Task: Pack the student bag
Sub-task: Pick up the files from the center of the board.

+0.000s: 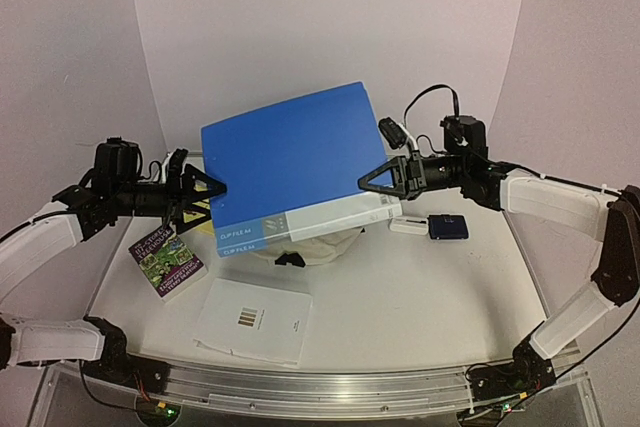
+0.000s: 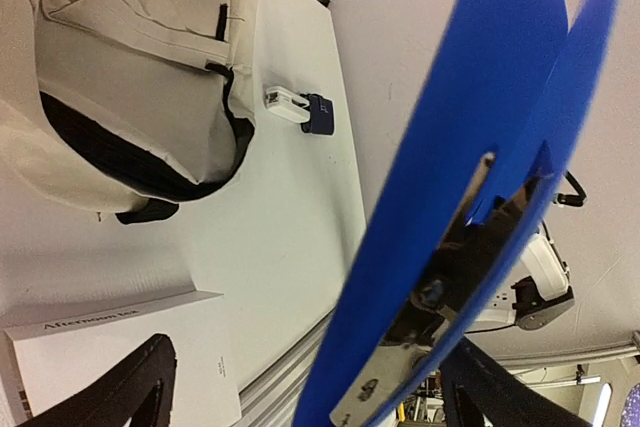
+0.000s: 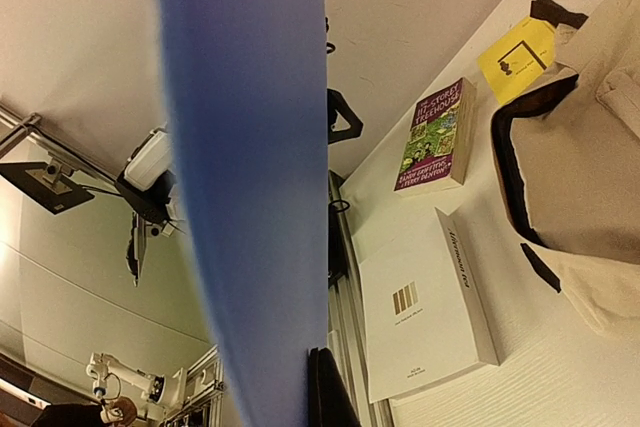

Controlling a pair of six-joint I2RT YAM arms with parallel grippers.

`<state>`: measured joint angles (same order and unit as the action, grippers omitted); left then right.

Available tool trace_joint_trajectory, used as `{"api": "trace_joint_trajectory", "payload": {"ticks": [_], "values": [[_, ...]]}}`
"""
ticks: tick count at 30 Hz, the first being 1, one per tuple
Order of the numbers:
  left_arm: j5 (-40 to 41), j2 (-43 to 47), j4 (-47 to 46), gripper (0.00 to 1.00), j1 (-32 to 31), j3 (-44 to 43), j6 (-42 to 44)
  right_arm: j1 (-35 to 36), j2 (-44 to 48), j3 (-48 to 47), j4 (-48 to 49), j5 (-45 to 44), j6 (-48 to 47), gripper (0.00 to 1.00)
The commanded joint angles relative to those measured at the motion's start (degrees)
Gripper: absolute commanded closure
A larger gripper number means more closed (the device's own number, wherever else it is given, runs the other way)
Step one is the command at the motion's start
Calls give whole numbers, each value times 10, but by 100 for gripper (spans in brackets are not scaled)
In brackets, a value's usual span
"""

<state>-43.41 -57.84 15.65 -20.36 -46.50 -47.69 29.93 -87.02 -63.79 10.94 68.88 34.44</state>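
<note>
A blue clip-file folder (image 1: 290,162) hangs tilted in the air above the cream student bag (image 1: 322,247), hiding most of it. The bag shows better in the left wrist view (image 2: 130,77) and the right wrist view (image 3: 590,167), lying on the table with its black-edged mouth. My right gripper (image 1: 378,179) is shut on the folder's right edge; in its wrist view the folder (image 3: 250,147) presses against one finger (image 3: 330,392) and hides the other. My left gripper (image 1: 207,192) is at the folder's left edge. Its jaws are wide open, with the folder (image 2: 470,147) between them.
A purple paperback (image 1: 167,265) lies front left and a white book (image 1: 253,320) lies in front of the bag. A white adapter (image 1: 408,225) and a navy case (image 1: 447,227) sit to the right. A yellow card (image 3: 517,59) lies beside the bag.
</note>
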Motion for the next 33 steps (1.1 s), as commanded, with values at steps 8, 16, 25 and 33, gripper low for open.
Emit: {"api": "trace_joint_trajectory", "payload": {"ticks": [8, 16, 25, 33], "values": [[-113, 31, -343, 50, -1, 78, -130, 13, -31, -49, 36, 29, -9, 100], [-115, 10, -459, 96, -1, 113, -201, 18, -90, -93, 36, 31, -8, 96], [28, 80, -339, 100, 2, 106, -182, -40, -164, -158, 31, -74, -10, 4], [178, 133, -228, 100, 4, 77, -183, -73, -269, -268, -117, -361, -147, 2]]}}
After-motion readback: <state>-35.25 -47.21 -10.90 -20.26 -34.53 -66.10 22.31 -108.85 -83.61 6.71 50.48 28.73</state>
